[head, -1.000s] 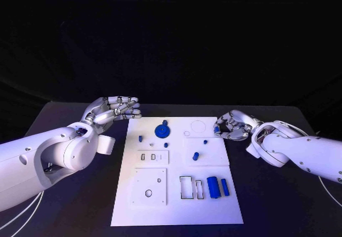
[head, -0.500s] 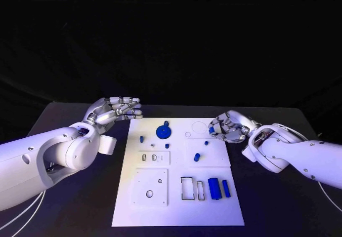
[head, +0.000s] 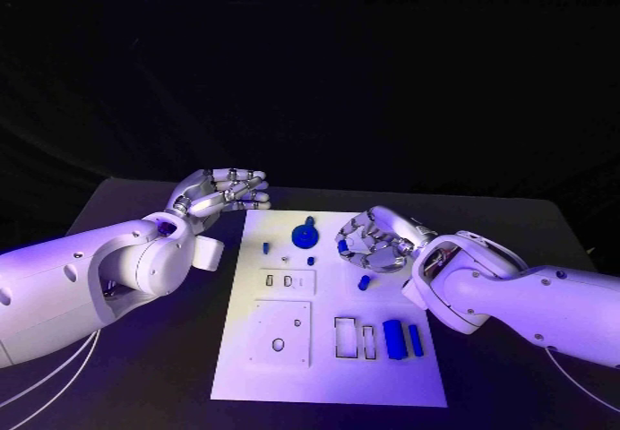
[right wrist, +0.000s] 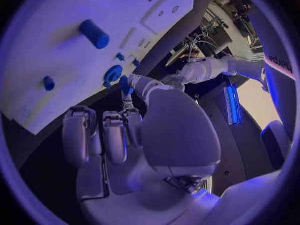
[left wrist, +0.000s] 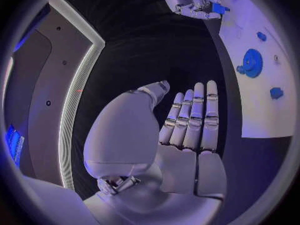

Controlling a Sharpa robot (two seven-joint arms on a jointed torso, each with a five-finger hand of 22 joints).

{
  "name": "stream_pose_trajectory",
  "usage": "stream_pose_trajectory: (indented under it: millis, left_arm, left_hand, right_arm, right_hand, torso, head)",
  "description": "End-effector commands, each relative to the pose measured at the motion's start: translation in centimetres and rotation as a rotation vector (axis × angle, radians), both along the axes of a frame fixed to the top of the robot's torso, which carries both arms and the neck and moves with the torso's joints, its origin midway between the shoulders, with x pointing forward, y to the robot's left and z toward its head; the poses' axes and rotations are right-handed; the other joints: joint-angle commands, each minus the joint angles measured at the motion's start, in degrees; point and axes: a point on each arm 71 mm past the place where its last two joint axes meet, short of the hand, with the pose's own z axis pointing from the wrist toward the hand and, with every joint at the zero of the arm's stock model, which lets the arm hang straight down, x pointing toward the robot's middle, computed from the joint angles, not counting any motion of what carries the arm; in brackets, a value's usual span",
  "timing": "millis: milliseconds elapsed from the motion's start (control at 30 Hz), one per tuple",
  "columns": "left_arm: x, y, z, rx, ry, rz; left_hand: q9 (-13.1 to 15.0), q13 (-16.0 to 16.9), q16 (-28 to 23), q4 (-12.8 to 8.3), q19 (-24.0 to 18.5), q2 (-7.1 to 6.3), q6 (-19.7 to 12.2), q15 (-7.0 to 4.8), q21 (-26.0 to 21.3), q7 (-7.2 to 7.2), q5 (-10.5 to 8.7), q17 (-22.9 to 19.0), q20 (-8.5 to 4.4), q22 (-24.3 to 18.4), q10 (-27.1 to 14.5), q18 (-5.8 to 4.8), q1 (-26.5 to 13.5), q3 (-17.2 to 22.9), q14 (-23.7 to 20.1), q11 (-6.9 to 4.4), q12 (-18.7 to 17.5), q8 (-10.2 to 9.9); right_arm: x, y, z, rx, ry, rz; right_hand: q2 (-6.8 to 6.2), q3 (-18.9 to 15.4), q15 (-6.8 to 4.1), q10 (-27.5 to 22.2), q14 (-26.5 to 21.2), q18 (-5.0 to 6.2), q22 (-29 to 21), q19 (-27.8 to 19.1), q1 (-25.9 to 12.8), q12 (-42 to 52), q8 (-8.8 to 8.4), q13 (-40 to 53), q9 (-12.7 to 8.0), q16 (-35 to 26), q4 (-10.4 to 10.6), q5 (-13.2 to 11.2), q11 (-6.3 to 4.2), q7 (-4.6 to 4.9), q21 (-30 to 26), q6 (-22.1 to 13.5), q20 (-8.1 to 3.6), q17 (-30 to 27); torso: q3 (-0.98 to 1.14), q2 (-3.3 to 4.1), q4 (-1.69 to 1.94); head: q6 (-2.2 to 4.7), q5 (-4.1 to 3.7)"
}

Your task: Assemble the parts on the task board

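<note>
Head view is showing the task board (head: 330, 358) lying flat in the middle of the black table (head: 517, 376), long side running away from the robot. The left hand (head: 222, 192) is hovering off the board's far left corner, over bare table, fingers curled loosely and close together with nothing in them; the left wrist view (left wrist: 187, 120) is showing those fingers lying side by side, the thumb apart, palm empty. The right hand (head: 374, 240) is sitting over the board's far right part, fingers curled inward around a small blue part (head: 344, 245). The right wrist view is showing that piece (right wrist: 125, 85) pinched at the fingertips (right wrist: 130, 102), the other fingers bent beside it; the left wrist view is also catching it (left wrist: 218, 8) in the right hand's grasp above the board.

On the board, a round blue gear (head: 305, 237) is lying near the far edge, with a small blue peg (head: 310, 220) just beyond it. Two small blue studs (head: 266, 247) and (head: 310, 261) are standing nearer the middle, and a blue cylinder (head: 365, 283) is standing just beside the right wrist. Near the right side, two blue blocks (head: 394, 340) and (head: 415, 339) are lying side by side next to two rectangular slots (head: 345, 337). A square plate (head: 282, 333) with an oval hole is occupying the near left area.
</note>
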Motion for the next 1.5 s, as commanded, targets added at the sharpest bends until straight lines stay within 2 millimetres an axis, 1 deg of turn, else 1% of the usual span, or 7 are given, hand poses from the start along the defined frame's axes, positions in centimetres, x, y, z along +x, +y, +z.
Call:
stream_pose_trajectory:
  millis: [33,233,333,467,700,1200,1500]
  left_arm:
    - [0.1,-0.3,0.0,-0.005,-0.007,-0.018]
    - [0.3,-0.5,-0.1,-0.005,-0.006,-0.018]
    - [0.4,-0.8,-0.1,-0.006,-0.005,-0.024]
    - [0.4,-1.0,-0.1,-0.008,-0.004,-0.031]
    - [0.3,-1.4,-0.1,-0.011,-0.002,-0.042]
    - [0.2,-1.4,0.0,-0.012,0.000,-0.046]
    - [0.2,-1.3,-0.1,-0.011,0.002,-0.045]
  left_hand:
    - [-0.1,0.1,-0.2,-0.1,0.0,0.10,-0.3,0.28,-0.4,2.48,-0.17,0.1,0.27,-0.1,0.3,0.23,-0.1,0.1,0.1,0.23,-0.2,-0.1]
    - [-0.1,0.1,-0.2,-0.1,0.0,0.10,-0.3,0.28,-0.4,2.48,-0.17,0.1,0.27,-0.1,0.3,0.23,-0.1,0.1,0.1,0.23,-0.2,-0.1]
    - [-0.1,0.1,-0.2,-0.1,0.0,0.10,-0.3,0.28,-0.4,2.48,-0.17,0.1,0.27,-0.1,0.3,0.23,-0.1,0.1,0.1,0.23,-0.2,-0.1]
    - [-0.1,0.1,-0.3,-0.1,0.0,0.10,-0.3,0.29,-0.4,2.49,-0.18,0.1,0.29,-0.1,0.3,0.23,-0.2,0.1,0.1,0.24,-0.3,-0.1]
    - [-0.1,0.1,-0.3,-0.1,0.0,0.08,-0.3,0.30,-0.4,2.50,-0.19,0.2,0.30,-0.1,0.3,0.23,-0.3,0.1,0.1,0.24,-0.3,-0.1]
    - [-0.1,0.1,-0.3,-0.1,-0.1,0.07,-0.3,0.31,-0.4,2.50,-0.20,0.2,0.31,-0.1,0.3,0.23,-0.4,0.0,0.1,0.25,-0.3,-0.1]
    - [-0.1,0.1,-0.3,-0.1,-0.1,0.07,-0.3,0.31,-0.4,2.50,-0.20,0.2,0.31,-0.1,0.3,0.23,-0.4,0.0,0.1,0.25,-0.3,-0.1]
  right_arm:
    - [-0.2,1.3,-0.2,-0.055,-0.034,0.000]
    - [-0.6,5.2,-1.0,-0.073,-0.035,0.069]
    - [-0.6,6.2,-1.5,-0.085,-0.027,0.079]
    - [-0.5,7.1,-2.2,-0.101,-0.021,0.081]
    - [-0.8,8.4,-3.5,-0.126,-0.016,0.097]
    - [-1.2,9.3,-4.7,-0.158,-0.018,0.103]
    - [-1.0,9.0,-5.0,-0.173,-0.010,0.084]
  right_hand:
    - [-0.14,0.4,-0.17,-0.1,5.4,-0.57,6.8,0.6,-0.6,-0.2,2.63,6.1,2.1,-0.2,-0.1,0.1,-0.16,0.01,0.3,-0.3,-0.23,12.5]
    - [-0.24,0.5,-0.16,-0.2,5.3,-0.55,6.7,0.6,-0.9,-0.2,2.68,6.0,2.1,-0.3,-0.1,0.1,-0.14,0.04,0.2,-0.5,-0.23,12.3]
    - [-0.26,0.6,-0.15,-0.2,5.3,-0.55,6.7,0.6,-1.3,-0.3,2.78,5.9,2.1,-0.3,-0.1,0.1,-0.13,0.04,0.2,-0.6,-0.22,12.3]
    - [-0.26,0.6,-0.15,-0.2,5.3,-0.55,6.7,0.6,-1.3,-0.3,2.78,5.9,2.1,-0.3,-0.1,0.1,-0.13,0.04,0.2,-0.6,-0.22,12.3]
    - [-0.54,0.7,-0.16,-0.1,5.3,-0.59,6.9,0.7,-2.0,-0.3,3.03,5.9,2.2,-0.3,-0.2,0.0,-0.14,0.01,0.4,-0.7,-0.21,12.3]
    - [-1.19,0.7,-0.15,-0.1,5.3,-0.66,7.1,0.9,-3.7,-0.3,3.32,6.0,2.3,-0.3,0.1,0.0,-0.13,0.01,0.6,-1.0,-0.21,12.3]
    - [-1.33,0.7,-0.15,-0.1,5.3,-0.67,7.2,1.0,-3.9,-0.3,3.38,6.0,2.3,-0.3,0.1,0.0,-0.14,-0.01,0.6,-1.1,-0.21,12.3]
  torso:
    - [-0.23,-0.43,-0.18]
    - [-0.32,-0.70,-0.25]
    - [-0.45,-0.71,-0.04]
    - [-0.56,-0.66,-0.04]
    - [-0.41,-0.51,-0.18]
    - [-0.37,-0.55,0.04]
    - [-0.39,-0.60,-0.11]
  head:
    - [-0.41,0.60]
    - [-0.70,1.30]
    - [-0.77,1.34]
    - [-0.90,1.50]
    - [-0.97,1.69]
    - [-1.63,2.08]
    - [-2.06,2.33]
